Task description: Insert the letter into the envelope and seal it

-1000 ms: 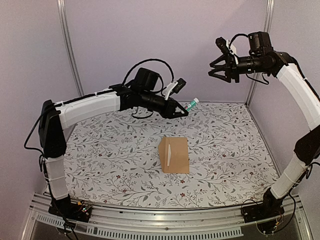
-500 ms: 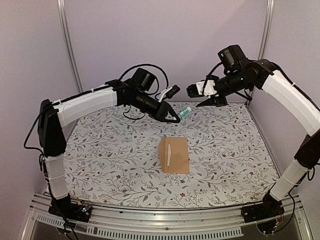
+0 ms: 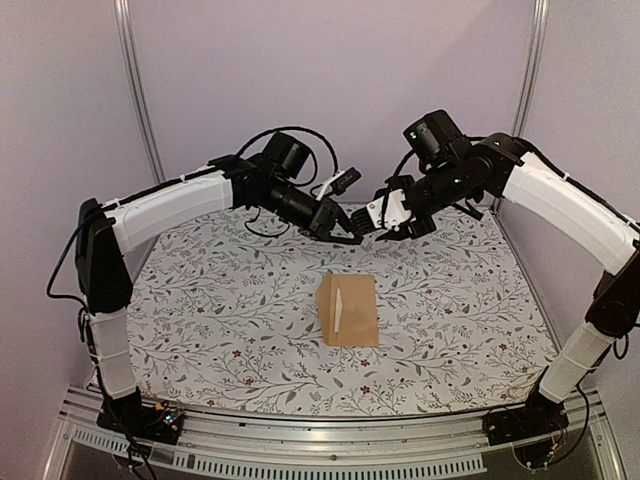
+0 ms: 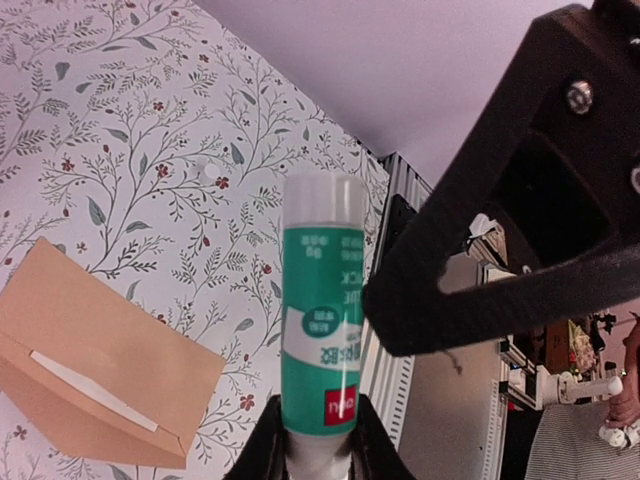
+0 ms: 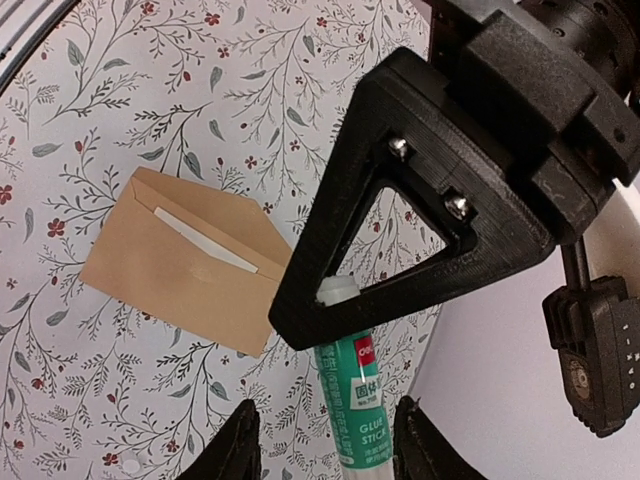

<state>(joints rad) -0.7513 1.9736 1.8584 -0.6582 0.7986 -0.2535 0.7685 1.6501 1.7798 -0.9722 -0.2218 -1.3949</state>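
The tan envelope [image 3: 352, 312] lies flat mid-table with its flap open. A white strip of the letter [image 3: 341, 305] shows at its mouth. The envelope [image 4: 90, 370] [image 5: 180, 270] and the letter strip [image 4: 95, 392] [image 5: 205, 243] also appear in both wrist views. My left gripper [image 3: 350, 235] [image 4: 320, 445] is shut on the base of a green glue stick [image 4: 322, 310], held in the air behind the envelope. My right gripper [image 3: 374, 222] [image 5: 328, 432] faces it, open, its fingers either side of the stick's cap end [image 5: 358, 400] without touching.
A floral cloth [image 3: 200, 300] covers the table. Purple walls and two metal posts [image 3: 140, 90] [image 3: 525, 90] close the back and sides. An aluminium rail [image 3: 320, 455] runs along the near edge between the arm bases.
The right arm swung down and left from high at the back right until its open jaws met the glue stick. The left gripper dipped slightly and kept its hold.
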